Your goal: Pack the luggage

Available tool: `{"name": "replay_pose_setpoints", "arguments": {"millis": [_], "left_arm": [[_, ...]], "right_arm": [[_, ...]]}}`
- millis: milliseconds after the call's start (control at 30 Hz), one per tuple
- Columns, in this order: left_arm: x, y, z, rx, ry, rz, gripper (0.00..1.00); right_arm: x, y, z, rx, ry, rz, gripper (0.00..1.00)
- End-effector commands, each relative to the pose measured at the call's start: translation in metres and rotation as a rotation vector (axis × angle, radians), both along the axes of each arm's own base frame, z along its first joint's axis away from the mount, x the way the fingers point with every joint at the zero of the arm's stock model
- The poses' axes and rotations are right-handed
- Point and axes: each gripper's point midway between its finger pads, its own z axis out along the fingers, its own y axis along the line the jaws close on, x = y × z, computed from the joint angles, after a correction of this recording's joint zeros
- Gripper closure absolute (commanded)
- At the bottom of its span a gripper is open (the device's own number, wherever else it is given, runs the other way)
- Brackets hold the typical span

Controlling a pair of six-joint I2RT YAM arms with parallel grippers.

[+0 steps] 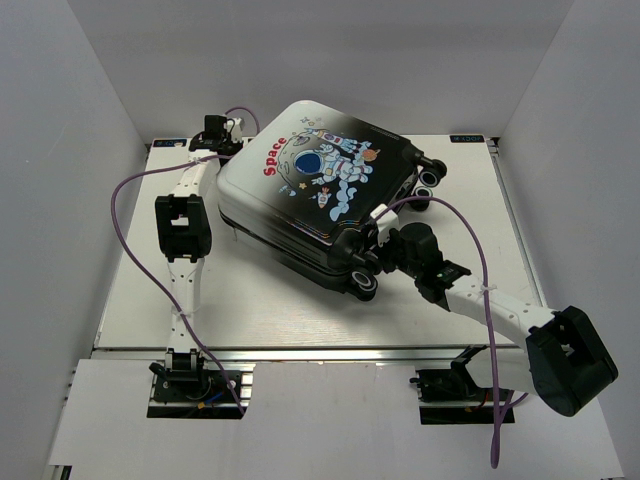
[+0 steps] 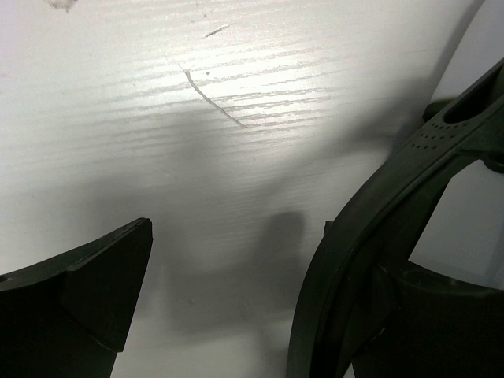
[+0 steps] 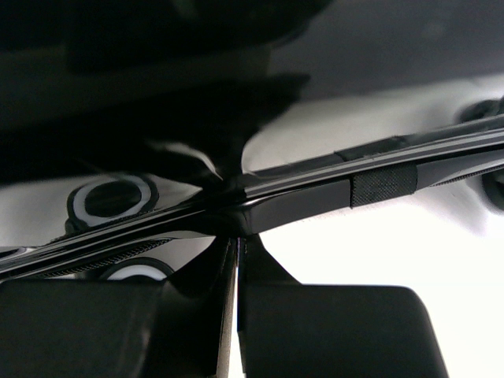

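The luggage (image 1: 310, 195) lies flat and closed on the white table (image 1: 280, 310), astronaut print and red "Space" word facing up, wheels (image 1: 362, 283) toward the right. My left gripper (image 1: 222, 130) sits at the suitcase's far left corner. In the left wrist view it (image 2: 228, 299) is open over bare tabletop, with the luggage's black handle between its fingers (image 2: 94, 291). My right gripper (image 1: 385, 250) is at the wheel end. In the right wrist view it (image 3: 236, 246) is shut, its tips pressed against the luggage's black seam edge (image 3: 315, 197), beside a black-and-white wheel (image 3: 110, 201).
White walls enclose the table on the left, back and right. Purple cables (image 1: 125, 190) loop off both arms. A metal rail (image 1: 330, 350) runs along the near edge by the arm bases. Two more wheels (image 1: 430, 180) stick out at the suitcase's far right.
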Motion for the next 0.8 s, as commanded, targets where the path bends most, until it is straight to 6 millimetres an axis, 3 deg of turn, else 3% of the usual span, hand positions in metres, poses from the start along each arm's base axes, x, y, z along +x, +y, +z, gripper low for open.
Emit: {"name": "replay_pose_setpoints", "arguments": {"millis": [0, 33, 100, 133, 200, 233, 267, 333, 367, 467, 500, 533, 567, 600, 767], "left_arm": [[0.001, -0.108, 0.073, -0.133, -0.127, 0.084, 0.02], [0.001, -0.095, 0.100, -0.148, -0.162, 0.140, 0.02], [0.002, -0.071, 0.125, -0.124, -0.205, 0.254, 0.02], [0.000, -0.057, 0.152, -0.118, -0.250, 0.301, 0.02], [-0.004, -0.036, 0.175, -0.078, -0.290, 0.378, 0.02], [-0.007, -0.032, 0.186, -0.075, -0.305, 0.393, 0.02], [-0.012, -0.025, 0.209, -0.087, -0.342, 0.400, 0.02], [-0.019, -0.031, 0.225, -0.117, -0.358, 0.361, 0.02], [-0.024, -0.027, 0.246, -0.141, -0.388, 0.348, 0.02], [-0.040, -0.026, 0.274, -0.154, -0.412, 0.308, 0.02], [-0.043, -0.022, 0.276, -0.154, -0.410, 0.301, 0.02], [-0.048, -0.034, 0.275, -0.185, -0.389, 0.235, 0.02], [-0.050, -0.034, 0.274, -0.197, -0.376, 0.199, 0.02], [-0.053, -0.030, 0.261, -0.199, -0.322, 0.197, 0.02], [-0.074, -0.061, 0.197, -0.330, -0.087, 0.015, 0.02]], "right_arm": [[-0.078, 0.107, 0.072, 0.287, -0.089, 0.485, 1.00], [-0.076, 0.106, 0.070, 0.287, -0.099, 0.467, 1.00], [-0.064, 0.101, 0.067, 0.275, -0.125, 0.387, 1.00], [-0.059, 0.097, 0.065, 0.252, -0.132, 0.362, 1.00], [-0.048, 0.089, 0.072, 0.252, -0.160, 0.292, 1.00], [-0.048, 0.089, 0.074, 0.261, -0.159, 0.280, 1.00], [-0.046, 0.087, 0.077, 0.277, -0.171, 0.266, 1.00], [-0.047, 0.087, 0.079, 0.296, -0.163, 0.259, 1.00], [-0.051, 0.089, 0.079, 0.318, -0.149, 0.264, 1.00], [-0.051, 0.088, 0.079, 0.347, -0.126, 0.239, 1.00], [-0.051, 0.087, 0.080, 0.351, -0.131, 0.234, 1.00], [-0.050, 0.086, 0.081, 0.351, -0.133, 0.230, 1.00], [-0.051, 0.087, 0.082, 0.358, -0.132, 0.234, 1.00], [-0.050, 0.087, 0.083, 0.360, -0.135, 0.231, 1.00], [-0.047, 0.084, 0.080, 0.350, -0.131, 0.206, 1.00]]}}
